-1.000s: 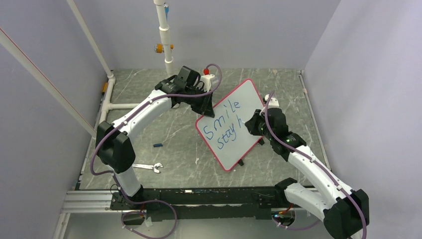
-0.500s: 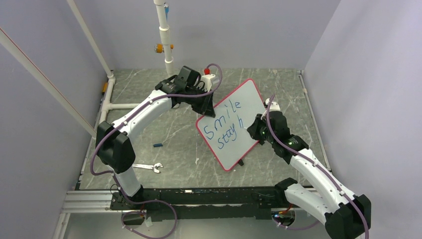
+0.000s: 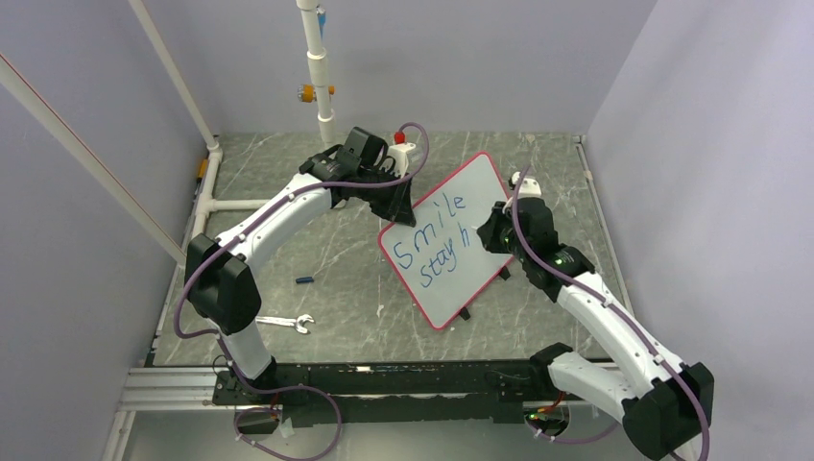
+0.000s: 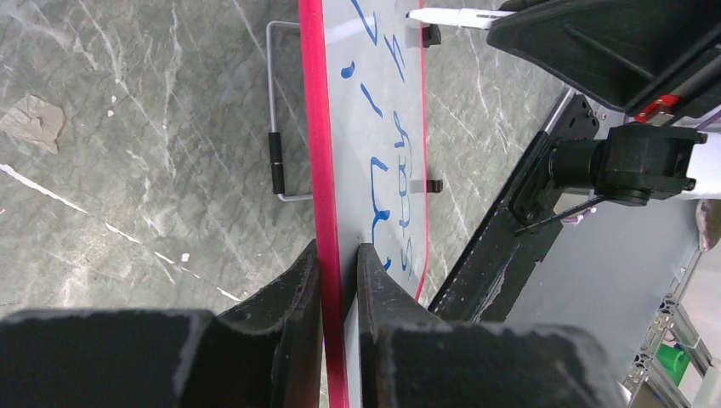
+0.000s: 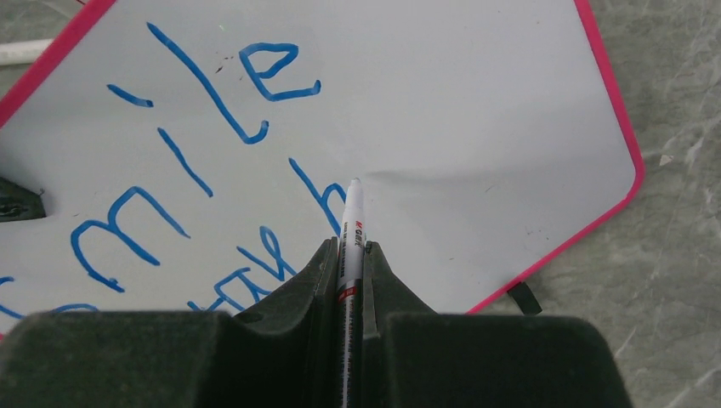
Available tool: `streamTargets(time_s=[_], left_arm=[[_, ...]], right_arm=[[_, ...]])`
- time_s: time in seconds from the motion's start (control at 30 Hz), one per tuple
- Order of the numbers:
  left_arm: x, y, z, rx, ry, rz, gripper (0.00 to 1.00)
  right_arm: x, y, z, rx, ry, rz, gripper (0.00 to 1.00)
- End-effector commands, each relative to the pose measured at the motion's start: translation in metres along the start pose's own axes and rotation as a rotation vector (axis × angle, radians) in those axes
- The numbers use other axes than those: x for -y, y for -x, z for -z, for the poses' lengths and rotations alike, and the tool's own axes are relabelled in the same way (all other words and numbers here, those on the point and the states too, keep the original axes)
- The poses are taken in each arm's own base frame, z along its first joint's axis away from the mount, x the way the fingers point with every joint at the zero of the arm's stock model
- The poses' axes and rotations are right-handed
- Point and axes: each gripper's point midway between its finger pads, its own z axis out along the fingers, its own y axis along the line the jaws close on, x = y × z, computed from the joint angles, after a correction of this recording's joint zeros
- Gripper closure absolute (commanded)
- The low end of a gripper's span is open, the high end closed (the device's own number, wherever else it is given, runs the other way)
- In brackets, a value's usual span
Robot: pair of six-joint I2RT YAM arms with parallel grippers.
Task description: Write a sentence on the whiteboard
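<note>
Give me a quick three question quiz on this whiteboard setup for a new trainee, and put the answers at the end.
1. True or false: the left gripper is clamped on the red edge of the whiteboard.
2. What is the right gripper holding? A) a sponge B) a marker C) a spoon
3. Fill in the blank: the second line of blue writing currently ends with the letter ___.

Key: 1 true; 2 B; 3 h
</note>
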Motion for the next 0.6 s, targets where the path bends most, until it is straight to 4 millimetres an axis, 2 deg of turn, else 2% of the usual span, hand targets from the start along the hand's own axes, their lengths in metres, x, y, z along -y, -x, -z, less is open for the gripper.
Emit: streamTargets(time_s=[0.0,0.23,0.57], left_arm=[[0.01,-0.003,-0.003,-0.016,-0.015,-0.086,1.0],[0.01,-0.002,-0.002,-0.015,-0.013,-0.086,1.0],[0.011,-0.001,-0.001,-0.011,-0.013,-0.09,1.0]], right_arm=[[-0.007,0.029,-0.005,0.076,0.007,0.007,1.0],[-0.008,0.017,-0.013,0.046,0.021,0.006,1.0],[0.0,-0.011,-0.01,-0.008,0.028,-0.002,1.0]])
